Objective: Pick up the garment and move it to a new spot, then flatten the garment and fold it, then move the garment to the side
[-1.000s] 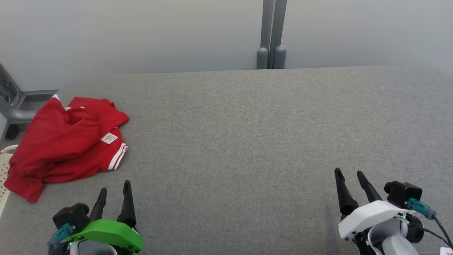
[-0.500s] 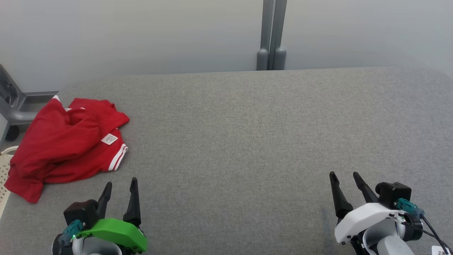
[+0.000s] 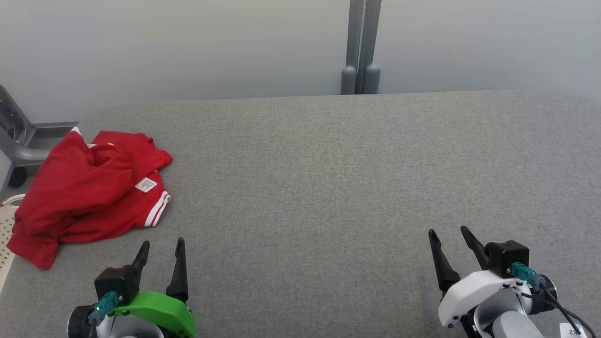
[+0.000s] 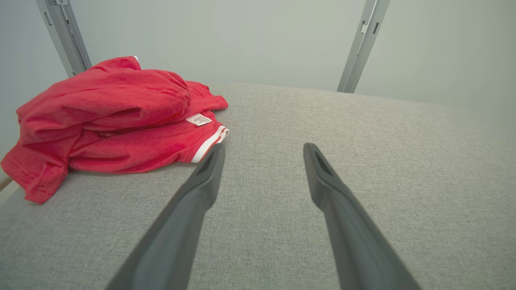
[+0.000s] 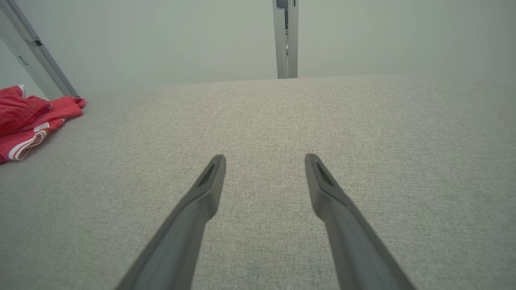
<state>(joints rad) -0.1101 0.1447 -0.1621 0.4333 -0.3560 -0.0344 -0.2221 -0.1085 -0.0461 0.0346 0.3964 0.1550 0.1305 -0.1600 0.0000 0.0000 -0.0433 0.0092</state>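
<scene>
At the far left of the grey surface (image 3: pixel 328 178), seen from the head camera, a crumpled red garment (image 3: pixel 89 188) with white-striped trim lies partly over the edge. The left end effector (image 3: pixel 162 244) and right end effector (image 3: pixel 446 231) hover near the front, both spread apart. Left wrist view: the garment (image 4: pixel 113 117) lies just beyond the left end effector (image 4: pixel 262 147), its white label (image 4: pixel 198 119) facing up. Right wrist view: the right end effector (image 5: pixel 264 157) stands apart over grey cloth, the garment (image 5: pixel 28 121) well off to its left.

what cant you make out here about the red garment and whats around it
- Label on the red garment: print too small, head and left wrist views.
- Garment's full shape: hidden by its own bunched folds.
- White perforated thing: cut off by the head view's left edge, partly behind the garment.
</scene>
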